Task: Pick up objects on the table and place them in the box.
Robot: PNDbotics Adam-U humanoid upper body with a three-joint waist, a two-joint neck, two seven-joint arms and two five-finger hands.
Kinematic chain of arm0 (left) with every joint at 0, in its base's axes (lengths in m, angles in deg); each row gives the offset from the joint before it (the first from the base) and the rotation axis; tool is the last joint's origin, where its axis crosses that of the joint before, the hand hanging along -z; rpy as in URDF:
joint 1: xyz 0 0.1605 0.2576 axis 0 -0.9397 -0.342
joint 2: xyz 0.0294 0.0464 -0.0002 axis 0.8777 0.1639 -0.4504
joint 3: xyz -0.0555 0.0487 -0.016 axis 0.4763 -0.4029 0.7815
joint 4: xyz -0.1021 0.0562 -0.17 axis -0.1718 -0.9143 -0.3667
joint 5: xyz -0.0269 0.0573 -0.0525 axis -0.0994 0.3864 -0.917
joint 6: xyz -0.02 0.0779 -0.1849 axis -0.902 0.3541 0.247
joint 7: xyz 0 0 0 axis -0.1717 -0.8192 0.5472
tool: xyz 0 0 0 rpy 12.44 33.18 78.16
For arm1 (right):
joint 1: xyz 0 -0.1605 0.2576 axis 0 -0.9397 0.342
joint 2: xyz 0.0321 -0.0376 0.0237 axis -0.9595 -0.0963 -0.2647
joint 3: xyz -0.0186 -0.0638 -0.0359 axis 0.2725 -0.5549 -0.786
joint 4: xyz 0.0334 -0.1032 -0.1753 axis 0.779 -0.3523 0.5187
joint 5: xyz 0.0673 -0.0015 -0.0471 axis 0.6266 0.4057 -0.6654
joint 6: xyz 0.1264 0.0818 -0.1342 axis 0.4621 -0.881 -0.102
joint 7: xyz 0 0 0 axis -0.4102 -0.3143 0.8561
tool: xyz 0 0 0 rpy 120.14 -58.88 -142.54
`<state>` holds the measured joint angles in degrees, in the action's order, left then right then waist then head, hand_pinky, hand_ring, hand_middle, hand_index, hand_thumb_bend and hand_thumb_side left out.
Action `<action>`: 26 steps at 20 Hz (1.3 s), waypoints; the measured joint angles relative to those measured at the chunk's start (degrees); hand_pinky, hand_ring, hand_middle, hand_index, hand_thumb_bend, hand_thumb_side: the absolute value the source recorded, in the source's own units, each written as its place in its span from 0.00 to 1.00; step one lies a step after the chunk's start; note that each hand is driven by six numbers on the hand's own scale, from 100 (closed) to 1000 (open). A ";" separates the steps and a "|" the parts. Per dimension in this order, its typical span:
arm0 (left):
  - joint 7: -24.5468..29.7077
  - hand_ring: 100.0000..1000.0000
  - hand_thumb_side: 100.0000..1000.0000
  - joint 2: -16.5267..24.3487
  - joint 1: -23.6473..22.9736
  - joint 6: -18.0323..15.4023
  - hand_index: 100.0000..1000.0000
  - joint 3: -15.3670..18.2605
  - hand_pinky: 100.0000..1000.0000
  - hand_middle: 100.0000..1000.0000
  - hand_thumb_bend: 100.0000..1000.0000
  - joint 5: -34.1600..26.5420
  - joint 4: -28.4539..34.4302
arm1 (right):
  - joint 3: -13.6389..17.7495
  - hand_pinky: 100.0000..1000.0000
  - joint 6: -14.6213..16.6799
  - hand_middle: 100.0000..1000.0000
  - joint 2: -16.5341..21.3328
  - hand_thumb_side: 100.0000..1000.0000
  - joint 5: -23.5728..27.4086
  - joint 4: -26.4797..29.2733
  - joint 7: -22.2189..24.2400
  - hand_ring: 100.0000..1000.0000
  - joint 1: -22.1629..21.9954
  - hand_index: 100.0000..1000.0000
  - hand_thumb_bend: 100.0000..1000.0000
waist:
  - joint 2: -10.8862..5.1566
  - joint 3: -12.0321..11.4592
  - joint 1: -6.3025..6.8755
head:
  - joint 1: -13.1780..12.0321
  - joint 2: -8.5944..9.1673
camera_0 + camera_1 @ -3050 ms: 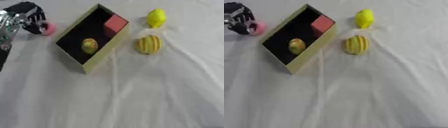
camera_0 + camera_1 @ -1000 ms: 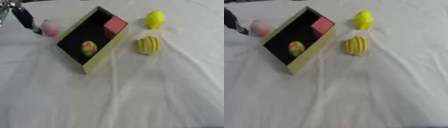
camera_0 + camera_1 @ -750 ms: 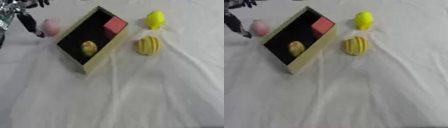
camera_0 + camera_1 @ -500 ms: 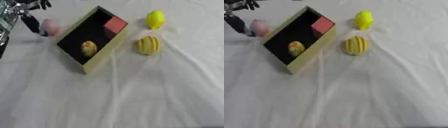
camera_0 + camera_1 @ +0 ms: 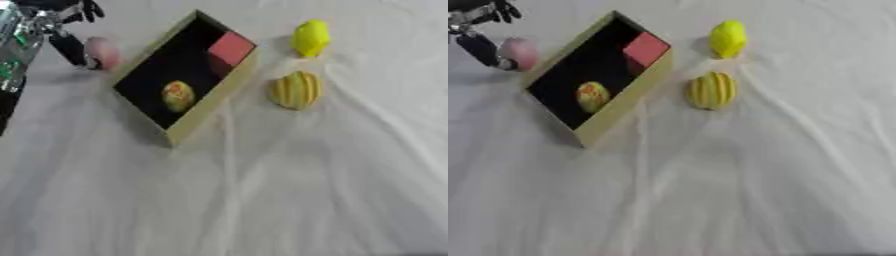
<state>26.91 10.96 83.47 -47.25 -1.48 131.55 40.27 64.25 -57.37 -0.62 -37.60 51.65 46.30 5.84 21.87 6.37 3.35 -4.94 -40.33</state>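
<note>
Left eye view looks down on a table draped in wrinkled white cloth (image 5: pixel 289 190). Toward its far left corner sits an open box (image 5: pixel 185 75) with tan walls and a black inside, set askew; it holds a red block (image 5: pixel 231 48) at its far end and a yellow-and-red ball (image 5: pixel 178 95) nearer. Just right of the box lies a striped yellow fruit (image 5: pixel 296 89), with a plain yellow fruit (image 5: pixel 311 38) beyond it. At the far left edge, the left hand (image 5: pixel 63 31) has its fingers spread, released, one finger touching a pink ball (image 5: pixel 103 51) beside the box.
</note>
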 measured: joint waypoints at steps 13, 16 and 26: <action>-1.45 0.77 0.00 -1.77 1.08 -0.50 0.83 0.66 0.73 0.69 0.43 3.21 -5.17 | -0.02 0.90 -0.04 0.61 -0.43 0.65 0.05 0.00 0.19 0.82 0.00 0.86 0.00 | 0.29 0.04 -0.33 | -0.31 0.01; -1.90 0.73 0.00 -2.09 1.17 -0.30 0.79 0.72 0.70 0.65 0.34 3.27 -5.82 | -0.06 0.90 -0.02 0.61 -0.44 0.65 0.05 0.00 0.25 0.82 -0.01 0.86 0.00 | 0.30 0.01 -0.34 | -0.32 0.01; 0.63 0.66 0.00 -2.13 2.02 -0.49 0.71 0.83 0.64 0.57 0.33 3.31 -6.92 | -0.35 0.91 -0.18 0.61 -0.45 0.65 0.05 0.00 0.62 0.83 -0.09 0.86 0.00 | 0.30 -0.14 -0.37 | -0.49 0.01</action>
<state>27.54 8.83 85.49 -47.75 -0.66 134.86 33.34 63.90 -57.54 -1.06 -37.55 51.65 46.92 5.74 22.18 6.23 2.98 -5.44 -40.32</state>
